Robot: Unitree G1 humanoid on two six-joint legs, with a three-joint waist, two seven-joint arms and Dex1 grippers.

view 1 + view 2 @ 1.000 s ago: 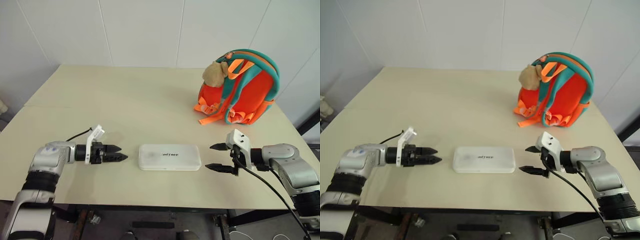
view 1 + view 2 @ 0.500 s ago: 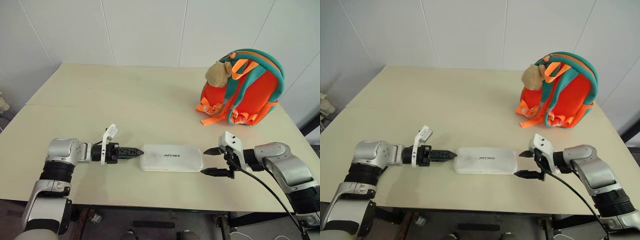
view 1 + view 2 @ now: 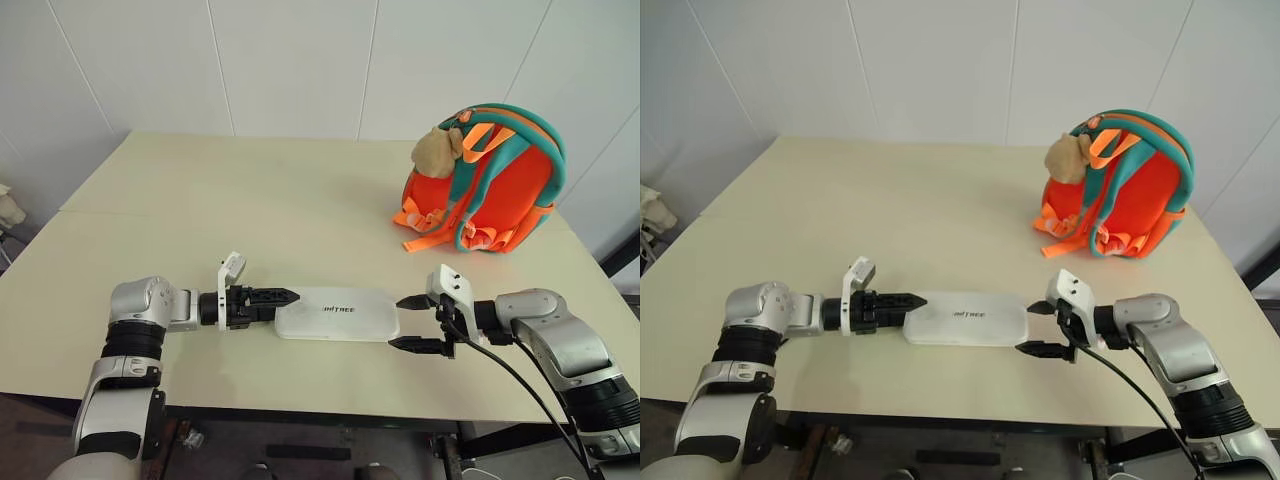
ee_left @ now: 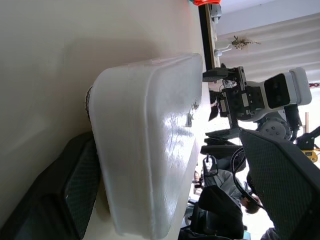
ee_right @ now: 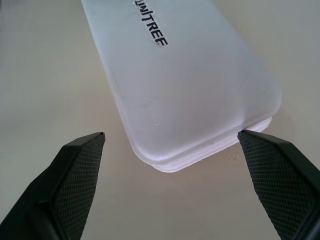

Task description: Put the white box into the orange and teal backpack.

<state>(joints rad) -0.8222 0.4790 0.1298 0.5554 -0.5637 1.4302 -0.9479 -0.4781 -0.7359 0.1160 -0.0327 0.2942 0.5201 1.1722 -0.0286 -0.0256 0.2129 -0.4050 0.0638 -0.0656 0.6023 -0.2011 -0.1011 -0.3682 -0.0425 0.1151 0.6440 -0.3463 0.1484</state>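
White box point(image 3: 338, 314) lies flat on the bench point(image 3: 250, 210), near the front edge, long axis running left to right, lettering up. Left claw point(image 3: 283, 297) is at the box's left short end, fingers spread and released; the left wrist view shows one finger on each side of that end, so it brackets the box but is not clamped, contact unclear. Right claw point(image 3: 412, 323) sits just off the box's right short end, also released and wide, with the box end lined up between its fingers point(image 5: 75, 180) and a small gap visible in the right wrist view. Nothing is held by either claw. Orange and teal backpack point(image 3: 487, 190) stands upright at the far right of the bench, well apart from the box, straps facing the robot, tan plush toy point(image 3: 437, 150) hanging at its upper left. Cannot tell from here whether the backpack is unzipped. Progress: early, at the pre-grasp stage. Box not lifted, not moved toward the backpack. Left to do, by my read: close on both ends, lift, carry across to the backpack, insert.
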